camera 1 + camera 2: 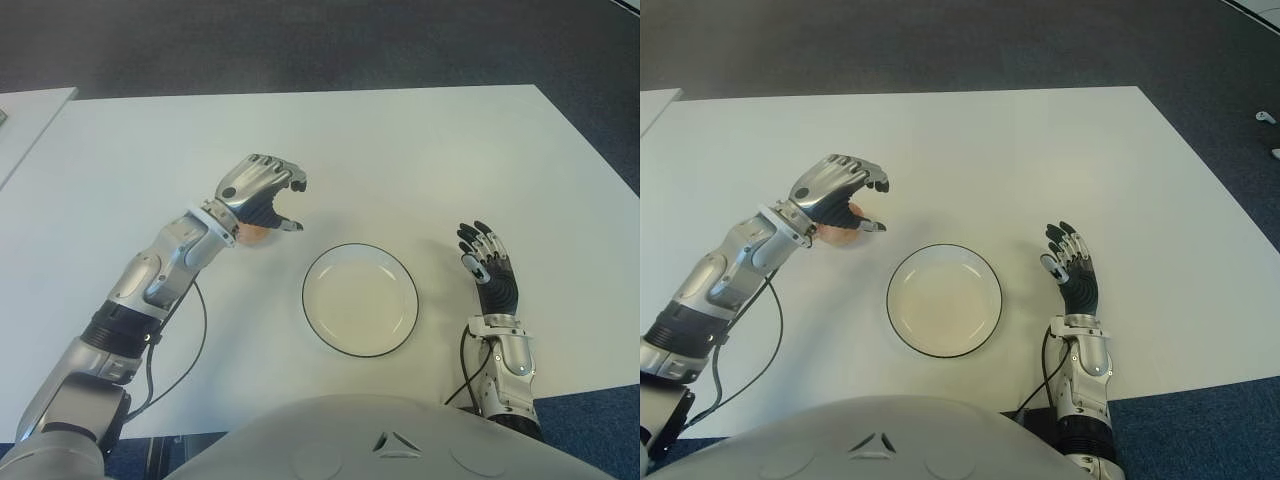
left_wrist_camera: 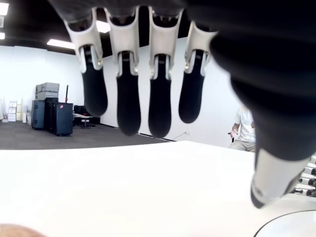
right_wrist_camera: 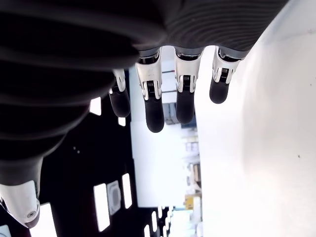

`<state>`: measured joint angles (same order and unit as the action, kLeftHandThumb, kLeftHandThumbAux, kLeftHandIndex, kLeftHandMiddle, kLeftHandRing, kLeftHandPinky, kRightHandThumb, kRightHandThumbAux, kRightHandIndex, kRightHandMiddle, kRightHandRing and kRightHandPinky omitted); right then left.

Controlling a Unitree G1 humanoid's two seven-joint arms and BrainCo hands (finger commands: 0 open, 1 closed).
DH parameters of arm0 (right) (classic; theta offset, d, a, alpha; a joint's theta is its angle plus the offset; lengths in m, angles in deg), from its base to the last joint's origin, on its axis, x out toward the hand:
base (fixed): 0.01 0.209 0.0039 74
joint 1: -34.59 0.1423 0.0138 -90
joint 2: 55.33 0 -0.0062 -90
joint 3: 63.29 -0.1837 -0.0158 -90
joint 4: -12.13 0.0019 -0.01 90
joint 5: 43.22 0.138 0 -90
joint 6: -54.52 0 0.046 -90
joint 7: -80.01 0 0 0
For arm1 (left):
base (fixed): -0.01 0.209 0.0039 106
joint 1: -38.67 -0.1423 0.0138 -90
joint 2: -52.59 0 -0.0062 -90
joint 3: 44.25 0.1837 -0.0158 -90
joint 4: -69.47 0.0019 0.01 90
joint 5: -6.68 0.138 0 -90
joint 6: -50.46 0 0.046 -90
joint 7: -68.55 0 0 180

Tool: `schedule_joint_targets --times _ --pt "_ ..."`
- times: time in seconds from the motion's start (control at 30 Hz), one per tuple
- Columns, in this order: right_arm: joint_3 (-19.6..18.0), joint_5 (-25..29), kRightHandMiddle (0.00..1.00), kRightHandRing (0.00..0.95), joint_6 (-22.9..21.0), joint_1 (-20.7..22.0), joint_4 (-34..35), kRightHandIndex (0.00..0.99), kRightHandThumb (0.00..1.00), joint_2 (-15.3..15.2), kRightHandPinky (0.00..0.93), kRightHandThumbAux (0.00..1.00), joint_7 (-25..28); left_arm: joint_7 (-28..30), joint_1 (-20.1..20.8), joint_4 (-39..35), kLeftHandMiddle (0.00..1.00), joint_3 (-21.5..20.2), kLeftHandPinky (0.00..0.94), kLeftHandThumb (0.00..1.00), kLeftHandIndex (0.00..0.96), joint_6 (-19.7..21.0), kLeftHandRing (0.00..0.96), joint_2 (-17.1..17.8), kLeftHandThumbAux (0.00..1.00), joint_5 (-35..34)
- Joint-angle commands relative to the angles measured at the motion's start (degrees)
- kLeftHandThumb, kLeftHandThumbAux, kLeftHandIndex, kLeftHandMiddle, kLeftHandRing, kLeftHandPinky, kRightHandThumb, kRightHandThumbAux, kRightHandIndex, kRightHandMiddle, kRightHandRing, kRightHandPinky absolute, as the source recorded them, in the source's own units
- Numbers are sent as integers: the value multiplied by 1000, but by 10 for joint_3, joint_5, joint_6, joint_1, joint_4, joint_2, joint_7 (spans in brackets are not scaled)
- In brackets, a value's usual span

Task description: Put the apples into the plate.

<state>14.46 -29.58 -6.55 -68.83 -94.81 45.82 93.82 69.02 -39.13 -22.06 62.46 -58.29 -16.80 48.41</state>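
One pale, peach-coloured apple (image 1: 256,234) lies on the white table (image 1: 400,160), left of the plate and mostly hidden under my left hand (image 1: 290,205). That hand arches over the apple with fingers spread; its wrist view shows nothing between the fingertips (image 2: 128,118) and thumb, with only a sliver of the apple (image 2: 12,230) at the picture's edge. The white plate (image 1: 360,300) with a dark rim sits near the table's front edge and holds nothing. My right hand (image 1: 486,255) shows to the right of the plate, fingers straight and holding nothing.
A second white table's corner (image 1: 25,115) shows at the far left. Dark carpet (image 1: 300,45) lies beyond the table's far edge. A cable (image 1: 195,340) loops beside my left forearm.
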Motion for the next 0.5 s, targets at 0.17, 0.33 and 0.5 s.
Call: schedule_joint_targets --times 0.17,0.33,0.5 --pt "11 -2 223 147 -39 -35 -81 141 292 30 96 581 -4 -3 -7 15 845 0 704 746 444 14 818 0 695 38" --pt "10 -3 224 149 -39 -35 -83 143 299 27 96 581 -4 -28 -6 19 807 -1 729 741 441 16 783 0 692 70" --pt "11 -4 242 159 -39 -37 -82 141 294 26 89 582 -3 3 -8 16 294 7 218 566 295 46 237 13 534 112"
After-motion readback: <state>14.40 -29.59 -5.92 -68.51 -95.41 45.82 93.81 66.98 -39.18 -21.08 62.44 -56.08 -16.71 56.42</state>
